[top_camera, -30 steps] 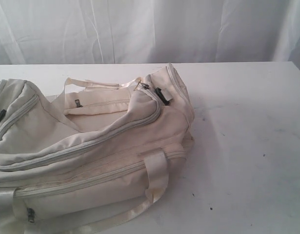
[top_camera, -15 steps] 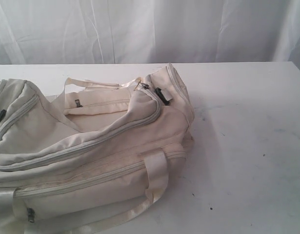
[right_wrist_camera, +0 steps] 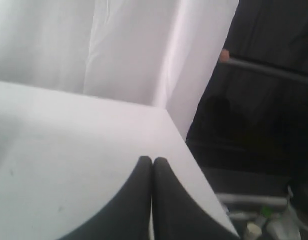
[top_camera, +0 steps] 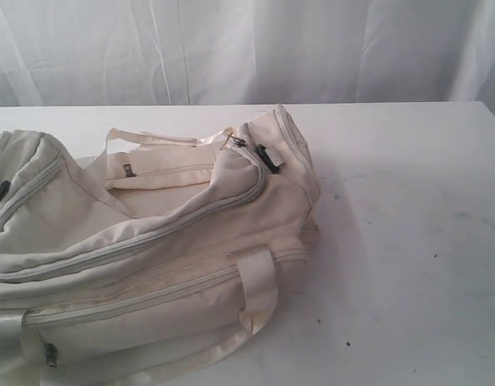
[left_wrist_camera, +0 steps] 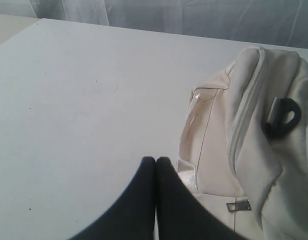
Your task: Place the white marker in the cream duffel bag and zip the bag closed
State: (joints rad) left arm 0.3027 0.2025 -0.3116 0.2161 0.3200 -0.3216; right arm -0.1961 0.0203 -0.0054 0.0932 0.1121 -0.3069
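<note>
White table [top_camera: 408, 241], one cream duffel bag [top_camera: 171, 221]

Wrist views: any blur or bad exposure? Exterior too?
Left wrist view: the left pincer is a soft dark blur up close, the cream duffel bag fairly sharp. Right wrist view: right pincer equally soft, background beyond the table underexposed. Exterior view: even light, bag low in contrast on the white table, faint shadow beside it.

No writing, brand or number can be read. The cream duffel bag [top_camera: 150, 233] shows only plain fabric, zippers and a black buckle [top_camera: 267, 158] — the white table [top_camera: 408, 241] is unmarked too. The bag's small metal fitting [left_wrist_camera: 239, 205] is too small to tell.
</note>
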